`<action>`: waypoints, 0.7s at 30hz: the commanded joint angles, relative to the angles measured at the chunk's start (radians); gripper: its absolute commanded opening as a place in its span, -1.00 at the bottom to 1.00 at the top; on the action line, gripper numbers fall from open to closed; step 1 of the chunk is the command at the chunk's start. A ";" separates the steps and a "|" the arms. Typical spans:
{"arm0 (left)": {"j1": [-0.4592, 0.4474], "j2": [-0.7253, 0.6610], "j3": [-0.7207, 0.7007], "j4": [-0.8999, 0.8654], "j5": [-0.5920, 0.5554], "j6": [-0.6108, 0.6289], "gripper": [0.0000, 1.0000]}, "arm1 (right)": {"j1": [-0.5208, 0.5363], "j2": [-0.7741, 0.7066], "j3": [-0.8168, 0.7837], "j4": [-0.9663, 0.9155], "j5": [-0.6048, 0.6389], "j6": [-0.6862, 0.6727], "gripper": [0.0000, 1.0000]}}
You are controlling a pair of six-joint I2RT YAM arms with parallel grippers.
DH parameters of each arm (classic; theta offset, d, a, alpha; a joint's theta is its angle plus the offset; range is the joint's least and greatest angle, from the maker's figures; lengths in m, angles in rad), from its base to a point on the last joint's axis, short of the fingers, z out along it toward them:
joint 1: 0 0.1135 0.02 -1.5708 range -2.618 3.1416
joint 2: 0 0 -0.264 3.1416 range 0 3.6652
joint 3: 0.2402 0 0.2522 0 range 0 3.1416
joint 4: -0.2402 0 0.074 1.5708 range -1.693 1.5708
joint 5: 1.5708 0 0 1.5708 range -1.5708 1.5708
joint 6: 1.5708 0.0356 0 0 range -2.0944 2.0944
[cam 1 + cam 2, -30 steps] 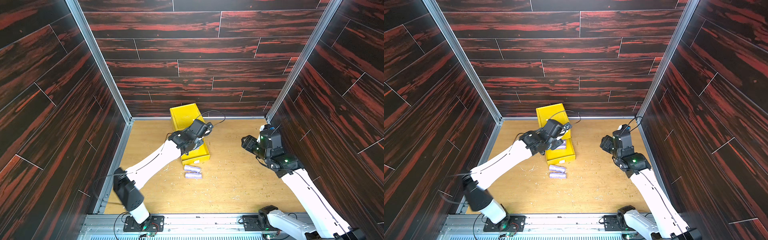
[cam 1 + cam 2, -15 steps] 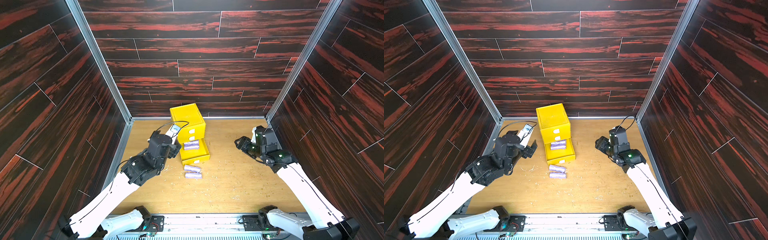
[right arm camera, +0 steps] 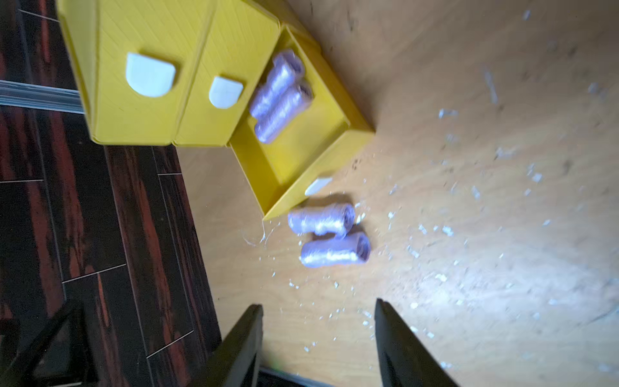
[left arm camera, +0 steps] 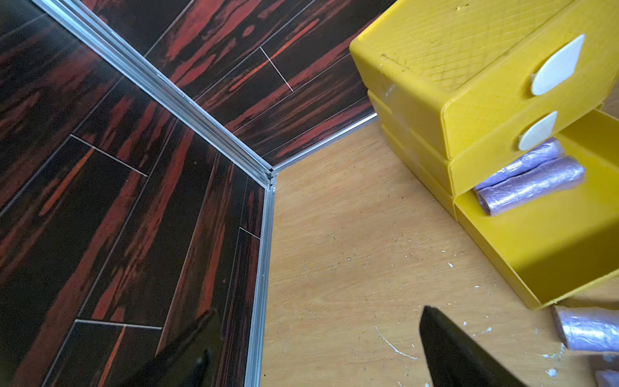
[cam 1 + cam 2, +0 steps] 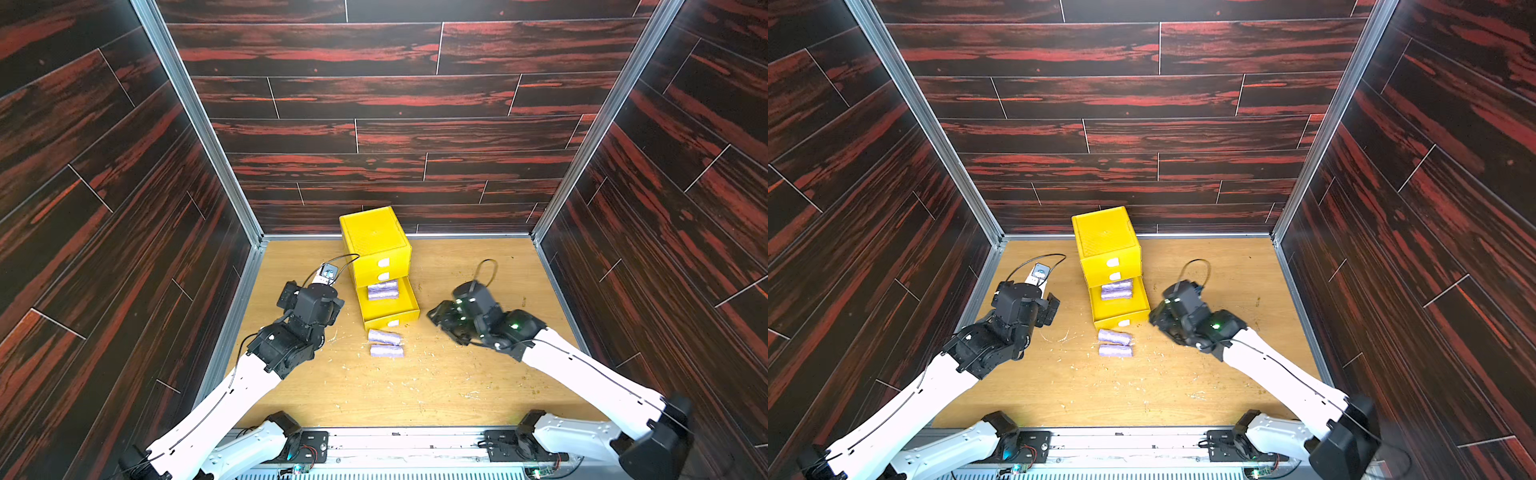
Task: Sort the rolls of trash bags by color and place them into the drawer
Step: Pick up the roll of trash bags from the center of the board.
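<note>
White scraps [image 3: 448,114] litter the tan tabletop [image 5: 457,257] between dark walls [image 5: 374,104].

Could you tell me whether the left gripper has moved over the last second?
Yes: the left gripper has withdrawn from above the yellow drawer chest to its left.

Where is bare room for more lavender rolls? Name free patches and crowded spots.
Free: the front half of the pulled-out bottom yellow plastic drawer, ahead of the two crinkly lavender rolls at its back. Crowded: just outside the drawer front, where two loose lavender rolls lie side by side. Free again: the wooden tabletop on their near side.
</note>
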 commanded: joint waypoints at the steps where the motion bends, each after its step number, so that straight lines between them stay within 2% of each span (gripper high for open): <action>1: 0.007 -0.031 -0.024 0.030 -0.069 -0.022 0.95 | 0.065 0.125 0.065 -0.117 -0.017 0.299 0.13; 3: 0.008 -0.038 -0.034 0.036 -0.095 -0.016 0.95 | 0.083 0.189 0.064 -0.081 -0.125 0.385 0.08; 5: 0.011 -0.046 -0.042 0.037 -0.106 -0.015 0.96 | 0.106 0.235 0.052 -0.003 -0.173 0.436 0.08; 21: 0.012 -0.085 -0.076 0.067 -0.083 -0.005 0.96 | 0.124 0.596 0.189 0.053 -0.266 0.542 0.20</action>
